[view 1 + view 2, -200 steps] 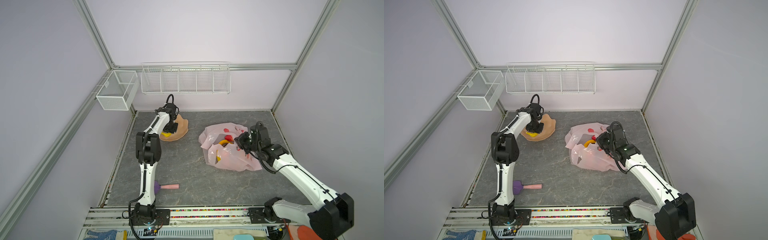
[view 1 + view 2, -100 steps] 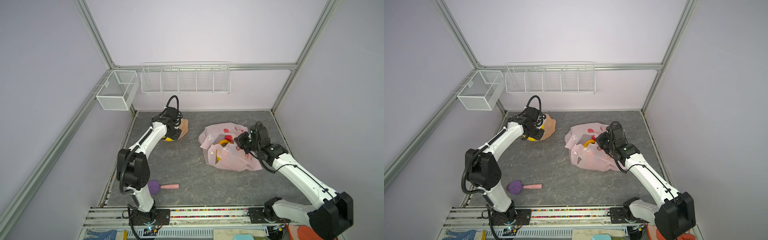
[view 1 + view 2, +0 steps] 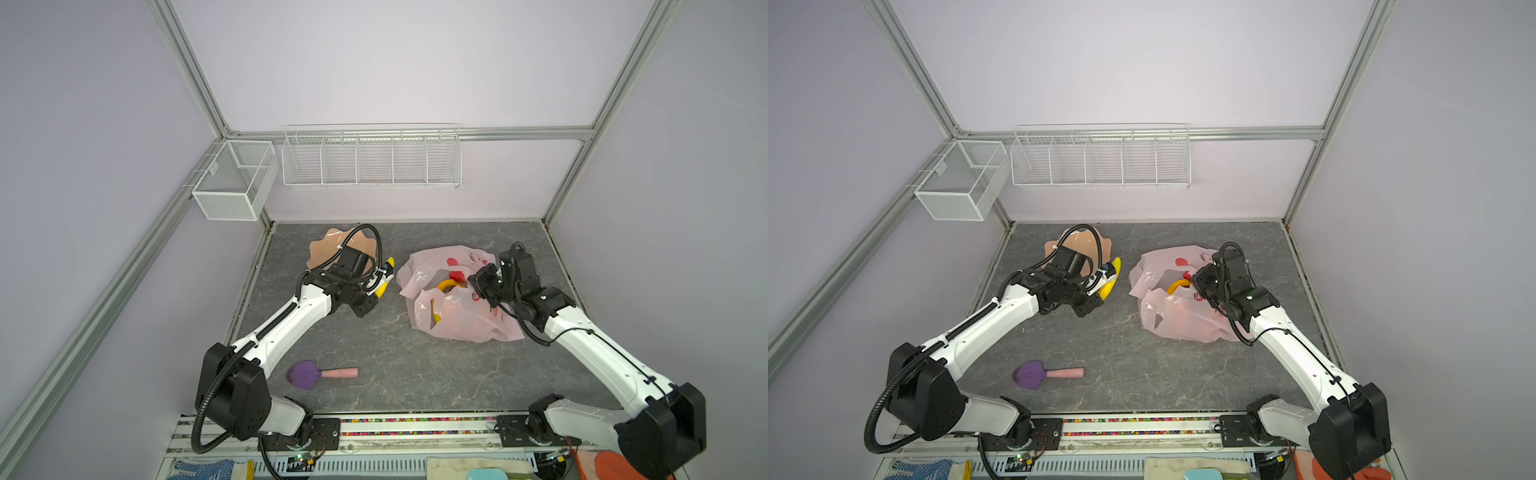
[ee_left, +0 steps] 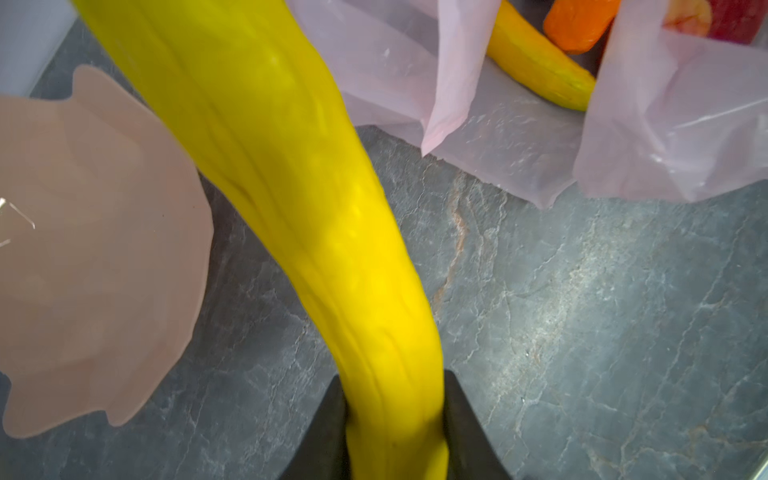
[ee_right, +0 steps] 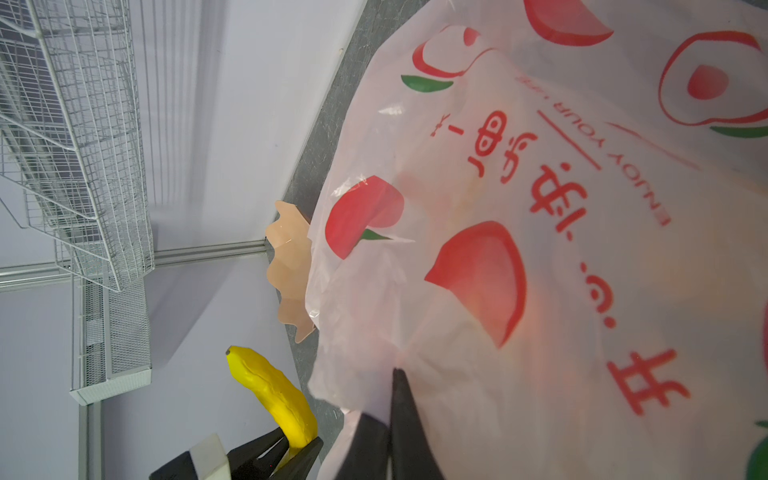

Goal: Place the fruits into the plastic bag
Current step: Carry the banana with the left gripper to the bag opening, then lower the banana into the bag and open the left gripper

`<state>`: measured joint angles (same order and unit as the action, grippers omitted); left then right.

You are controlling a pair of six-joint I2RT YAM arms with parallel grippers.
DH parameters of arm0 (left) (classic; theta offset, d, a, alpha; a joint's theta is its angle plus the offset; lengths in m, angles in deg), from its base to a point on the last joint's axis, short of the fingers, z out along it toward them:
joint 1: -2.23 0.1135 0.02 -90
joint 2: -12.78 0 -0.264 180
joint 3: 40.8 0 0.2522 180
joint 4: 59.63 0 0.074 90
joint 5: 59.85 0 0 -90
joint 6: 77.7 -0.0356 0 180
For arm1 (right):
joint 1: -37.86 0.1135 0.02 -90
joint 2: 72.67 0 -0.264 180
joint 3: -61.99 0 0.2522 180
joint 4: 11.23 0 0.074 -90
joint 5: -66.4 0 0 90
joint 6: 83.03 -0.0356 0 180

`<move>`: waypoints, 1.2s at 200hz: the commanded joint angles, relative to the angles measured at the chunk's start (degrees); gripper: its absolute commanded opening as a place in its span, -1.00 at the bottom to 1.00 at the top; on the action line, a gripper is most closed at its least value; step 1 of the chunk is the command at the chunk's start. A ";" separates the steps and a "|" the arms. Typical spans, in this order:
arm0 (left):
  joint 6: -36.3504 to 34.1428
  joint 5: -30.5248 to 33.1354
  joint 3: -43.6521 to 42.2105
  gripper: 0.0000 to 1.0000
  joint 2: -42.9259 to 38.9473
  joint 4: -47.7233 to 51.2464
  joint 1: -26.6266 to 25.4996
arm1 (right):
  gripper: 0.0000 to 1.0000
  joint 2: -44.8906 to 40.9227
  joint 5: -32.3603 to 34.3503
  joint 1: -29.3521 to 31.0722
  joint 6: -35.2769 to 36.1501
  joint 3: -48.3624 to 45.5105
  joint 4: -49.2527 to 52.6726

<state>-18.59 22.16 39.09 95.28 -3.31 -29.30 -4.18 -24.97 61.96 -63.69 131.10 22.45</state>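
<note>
Top views, both: left gripper (image 3: pixel 379 279) is closed on a yellow toy banana (image 3: pixel 385 277) and holds it clear of the grey table (image 3: pixel 374 353), between the scalloped bowl (image 3: pixel 326 249) and the plastic bag (image 3: pixel 457 324), near to both. Right gripper (image 3: pixel 478 286) is at the bag's mouth, jaws together on the film, so the opening faces toward the left arm. Inside the opening I see a second banana (image 3: pixel 446 285) and a red strawberry (image 3: pixel 457 275). Purple-headed utensil w/ pink handle (image 3: pixel 316 373) lies on the table at the front, well apart from the bag.

Left wrist view: two dark fingers (image 4: pixel 328 424) clamp the banana (image 4: pixel 316 208) at one end; the rest of it runs up toward the camera. Bowl (image 4: pixel 95 249) is on one side of it, bag edge (image 4: pixel 665 124) on the other. In the bag's mouth lie the second banana (image 4: pixel 536 62) and an orange fruit (image 4: pixel 577 20).

Right wrist view: dark fingers (image 5: pixel 399 415) pinch the bag's film (image 5: pixel 540 249), which has a red fruit print and Chinese text. Beyond the bag edge are the banana (image 5: pixel 274 395) in the left gripper, the bowl rim (image 5: pixel 291 270) and a white wire basket (image 5: pixel 75 124) on the wall
</note>
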 commanded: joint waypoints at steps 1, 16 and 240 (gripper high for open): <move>-7.26 -2.94 2.79 -0.44 3.09 0.49 -1.78 | -0.88 0.49 -0.52 -0.20 0.08 1.10 -0.15; -8.52 -2.93 5.40 -0.45 6.18 2.17 -3.13 | -0.88 0.17 -0.40 -0.15 0.01 0.99 -0.06; -2.95 -12.43 31.36 -0.42 32.82 8.11 -15.00 | -0.88 -2.04 -0.35 -0.09 -0.27 0.04 0.26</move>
<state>-23.73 12.98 67.57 125.97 4.54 -43.61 -5.43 -24.97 61.96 -63.69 131.08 22.71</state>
